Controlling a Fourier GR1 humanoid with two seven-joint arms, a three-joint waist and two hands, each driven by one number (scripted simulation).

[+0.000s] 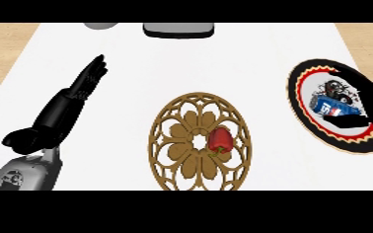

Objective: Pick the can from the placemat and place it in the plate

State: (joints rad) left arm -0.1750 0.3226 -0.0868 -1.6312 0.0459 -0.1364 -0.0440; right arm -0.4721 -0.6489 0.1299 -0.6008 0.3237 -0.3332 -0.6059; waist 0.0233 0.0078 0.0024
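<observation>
Near edge: left robot hand (69, 103) at the view's left, fingers straight and close together, holding nothing, grey forearm below it. Centre of the white bench (241, 59): brown openwork placemat (175, 128) with a red pepper (221, 140) lying on it, right of its middle. Right side: black-rimmed plate (306, 113) with the blue can (330, 107) on its side, black fingers of the right robot hand (342, 93) curled round it. Far edge: grey box-like object (178, 29) and a grey rounded object (100, 25), both cut off.

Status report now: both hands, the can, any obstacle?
Left hand open, resting. Right hand partly in view. Can lying on plate. Red pepper on placemat.
</observation>
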